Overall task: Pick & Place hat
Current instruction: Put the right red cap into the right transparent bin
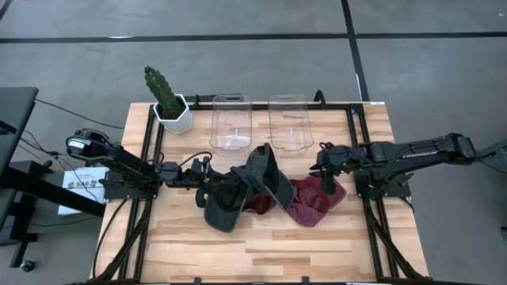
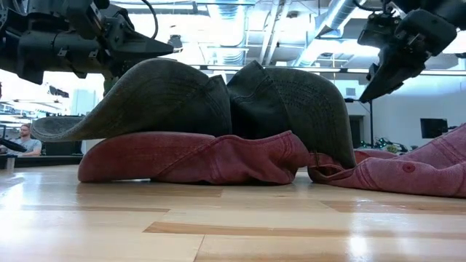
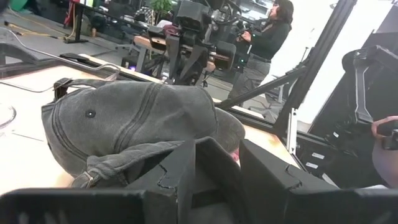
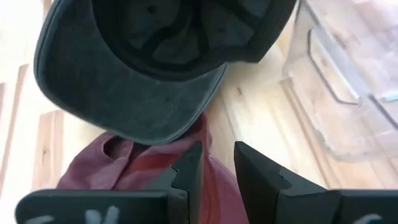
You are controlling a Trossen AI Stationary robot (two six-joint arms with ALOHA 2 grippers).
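Note:
Two dark grey caps (image 1: 224, 204) (image 1: 269, 178) lie mid-table, overlapping each other and resting on a red cap (image 1: 257, 204). Another red cap (image 1: 317, 202) lies to their right. My left gripper (image 1: 207, 184) is open with a narrow gap. It points level toward the nearer grey cap (image 3: 143, 118) from the table's left, just above its edge (image 2: 160, 94). My right gripper (image 1: 327, 184) is open with a narrow gap. It hangs above the right red cap (image 4: 124, 162), well off the table (image 2: 378, 87), with the farther grey cap's underside (image 4: 137, 81) ahead of it.
Two clear plastic bins (image 1: 230, 123) (image 1: 289, 123) stand side by side at the table's far edge, and a potted cactus (image 1: 170, 107) stands at the far left corner. Bare wood lies along the near edge (image 1: 253, 253). People (image 3: 273, 31) are in the room beyond.

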